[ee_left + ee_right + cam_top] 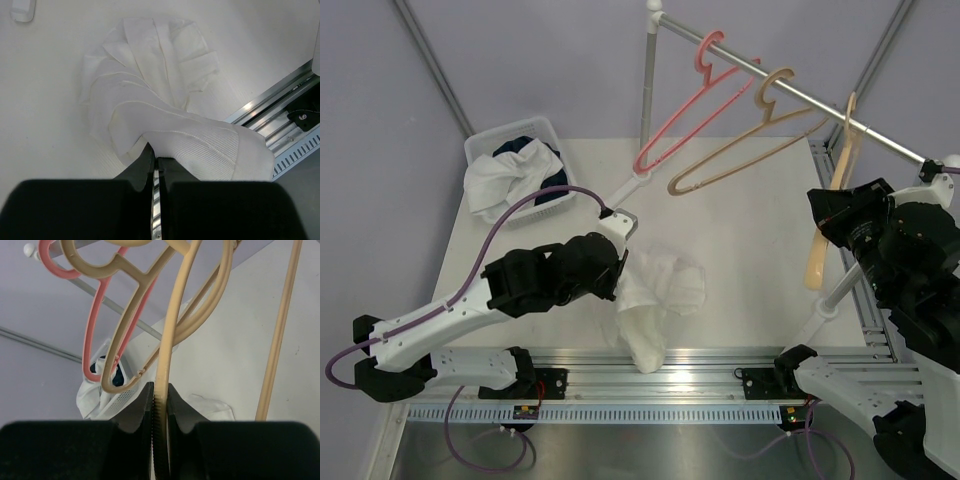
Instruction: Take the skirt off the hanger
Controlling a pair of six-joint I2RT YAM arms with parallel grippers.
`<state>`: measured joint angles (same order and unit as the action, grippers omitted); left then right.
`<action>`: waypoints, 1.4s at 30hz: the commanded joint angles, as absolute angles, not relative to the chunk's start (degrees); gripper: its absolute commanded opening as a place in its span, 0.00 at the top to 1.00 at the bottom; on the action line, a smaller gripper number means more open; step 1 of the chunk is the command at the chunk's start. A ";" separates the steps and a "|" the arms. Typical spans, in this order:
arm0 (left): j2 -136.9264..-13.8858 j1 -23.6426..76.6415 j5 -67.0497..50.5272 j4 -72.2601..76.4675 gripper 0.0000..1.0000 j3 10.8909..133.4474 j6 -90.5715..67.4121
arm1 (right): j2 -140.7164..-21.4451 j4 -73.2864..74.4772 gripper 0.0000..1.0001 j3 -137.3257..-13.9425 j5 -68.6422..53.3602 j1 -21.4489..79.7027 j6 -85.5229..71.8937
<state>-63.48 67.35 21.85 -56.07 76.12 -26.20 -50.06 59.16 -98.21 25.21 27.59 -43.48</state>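
Observation:
The white skirt (665, 290) lies crumpled on the table near the front edge, off any hanger. It fills the middle of the left wrist view (150, 100). My left gripper (619, 281) is shut on the skirt's near edge (156, 155), well above the table. My right gripper (832, 226) is shut on one arm of a cream hanger (817, 262) that hangs bare from the right end of the rod. In the right wrist view the jaws (160, 390) clamp that hanger arm (172, 330).
A pink hanger (680, 115) and a tan hanger (740, 150) hang empty on the rack rod (800, 95). The rack's post (647, 90) stands at the back centre. A white basket (480, 150) of clothes sits back left. A metal rail (660, 380) runs along the front.

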 commanded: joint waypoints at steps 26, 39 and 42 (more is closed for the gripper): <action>-59.94 67.06 22.15 -55.11 1.00 71.63 -29.01 | -46.58 60.46 0.00 -96.05 19.69 27.60 -38.67; -67.67 55.03 18.63 -56.51 1.00 68.03 -28.65 | -49.92 69.95 0.00 -115.31 19.43 27.60 -34.89; -69.17 52.83 18.63 -56.52 1.00 68.20 -29.00 | -49.57 71.89 0.01 -115.93 19.69 27.60 -34.54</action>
